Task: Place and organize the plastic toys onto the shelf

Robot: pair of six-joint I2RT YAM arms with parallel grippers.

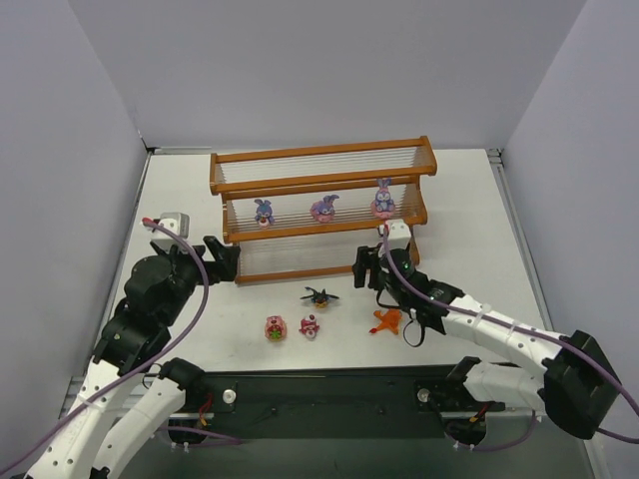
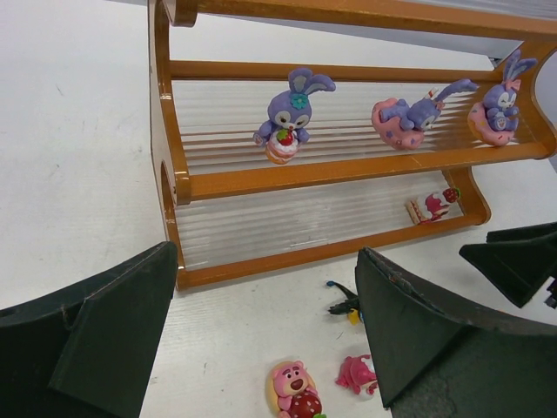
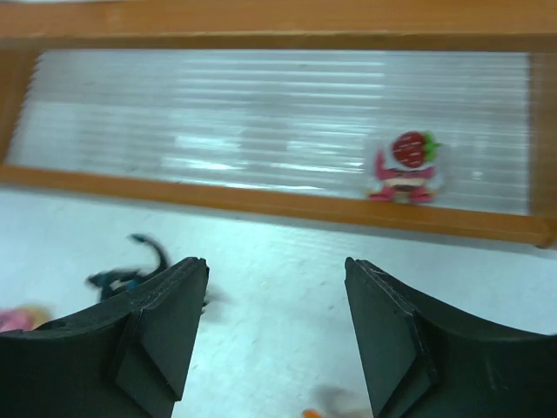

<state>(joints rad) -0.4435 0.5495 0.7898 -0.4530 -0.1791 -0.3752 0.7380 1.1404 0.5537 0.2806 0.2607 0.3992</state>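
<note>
On the shelf [image 1: 300,153], four toys already sit: three purple long-eared ones [image 1: 324,209] along the middle tier, one pink-red toy [image 3: 405,165] at the bottom tier's right end. Four wait on the table [image 1: 180,190]: black winged toy [image 1: 319,295], two pink toys [image 1: 275,327], orange toy [image 1: 386,320]. My left claw [image 2: 265,257] and right claw [image 3: 274,266] gape empty. Toys look glossy, rounded plastic; tiers are ribbed pale rods in a smooth orange-brown frame.

You'll find no legible text, label, brand or number on the shelf [image 2: 331,171] or the plastic toys [image 1: 276,327].
</note>
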